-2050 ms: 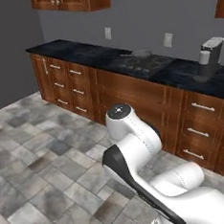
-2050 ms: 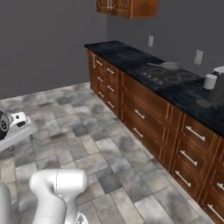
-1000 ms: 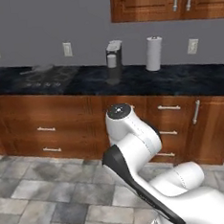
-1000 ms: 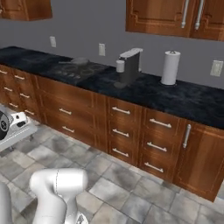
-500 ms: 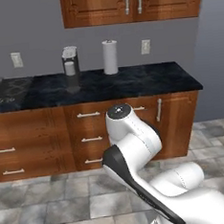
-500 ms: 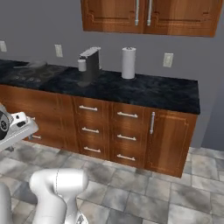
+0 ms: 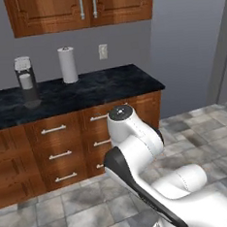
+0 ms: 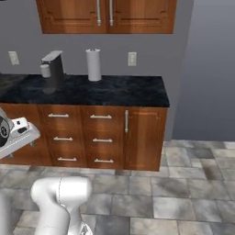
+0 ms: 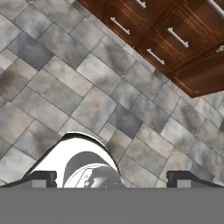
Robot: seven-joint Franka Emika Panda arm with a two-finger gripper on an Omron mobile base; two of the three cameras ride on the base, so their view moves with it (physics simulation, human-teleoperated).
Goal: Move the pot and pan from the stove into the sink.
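Observation:
The pot, the pan and the sink are out of view; only an edge of the stove shows, at the left of the right base view. My gripper (image 9: 113,179) is open, its two dark fingertips (image 9: 43,178) wide apart with nothing between them. It points down at the grey tiled floor (image 9: 87,100), held low in front of the wooden drawer fronts (image 9: 175,39). The hand (image 8: 16,132) juts in at the left edge of the right base view, at about drawer height.
A black stone counter (image 7: 84,93) ends at a grey wall on the right. On it stand a coffee machine (image 7: 24,77) and a white paper towel roll (image 7: 68,65). Wooden cabinets (image 7: 77,9) hang above. Open tiled floor (image 8: 174,202) lies ahead.
The whole picture has slid leftward: the base has turned or driven right along the counter, and the cooktop has passed almost out of frame. The arm's pose looks the same; the gripper stays open.

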